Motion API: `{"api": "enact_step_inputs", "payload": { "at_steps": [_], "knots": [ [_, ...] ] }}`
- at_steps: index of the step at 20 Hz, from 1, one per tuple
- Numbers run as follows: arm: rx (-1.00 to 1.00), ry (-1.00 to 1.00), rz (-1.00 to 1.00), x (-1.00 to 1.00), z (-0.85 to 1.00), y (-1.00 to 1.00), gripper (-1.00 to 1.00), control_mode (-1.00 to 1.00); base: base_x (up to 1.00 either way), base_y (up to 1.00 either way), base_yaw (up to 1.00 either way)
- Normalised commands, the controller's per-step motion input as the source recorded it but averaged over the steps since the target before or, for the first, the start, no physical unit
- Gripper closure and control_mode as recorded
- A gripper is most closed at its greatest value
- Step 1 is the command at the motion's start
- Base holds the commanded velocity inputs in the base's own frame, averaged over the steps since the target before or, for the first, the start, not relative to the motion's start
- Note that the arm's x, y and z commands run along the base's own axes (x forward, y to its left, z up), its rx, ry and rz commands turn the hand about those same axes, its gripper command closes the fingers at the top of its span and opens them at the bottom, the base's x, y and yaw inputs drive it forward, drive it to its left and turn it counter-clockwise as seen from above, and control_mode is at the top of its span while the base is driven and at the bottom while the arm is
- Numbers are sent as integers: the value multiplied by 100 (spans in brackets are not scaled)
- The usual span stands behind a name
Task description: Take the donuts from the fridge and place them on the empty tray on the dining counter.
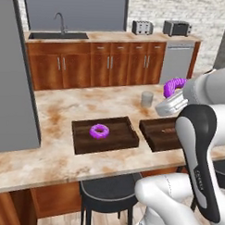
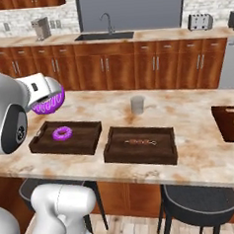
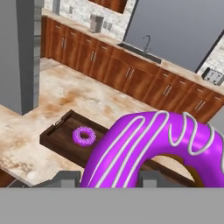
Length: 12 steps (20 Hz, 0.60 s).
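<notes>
Donut [image 3: 148,148] clamped in end effector [image 1: 173,91] above tray [image 1: 127,139].

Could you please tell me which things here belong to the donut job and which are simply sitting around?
Part of the job:
- gripper, shut on the held donut
- placed donut
- tray it lies in
- dining counter

Just lying about:
- second tray with a skewer-like item
- grey cup
- third tray with tan food
- toaster

The raised white arm holds its pincer [image 1: 173,91] clamped on its load.
</notes>
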Motion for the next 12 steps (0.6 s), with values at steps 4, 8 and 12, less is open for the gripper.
{"api": "enact_step_inputs", "payload": {
  "at_steps": [4, 8, 12],
  "knots": [
    [0, 0, 0, 0, 0, 0, 100, 100, 34, 0, 10],
    [0, 0, 0, 0, 0, 0, 100, 100, 5, 0, 1],
    [0, 0, 0, 13, -8, -2, 100, -100, 5, 0, 0]
  ]
}}
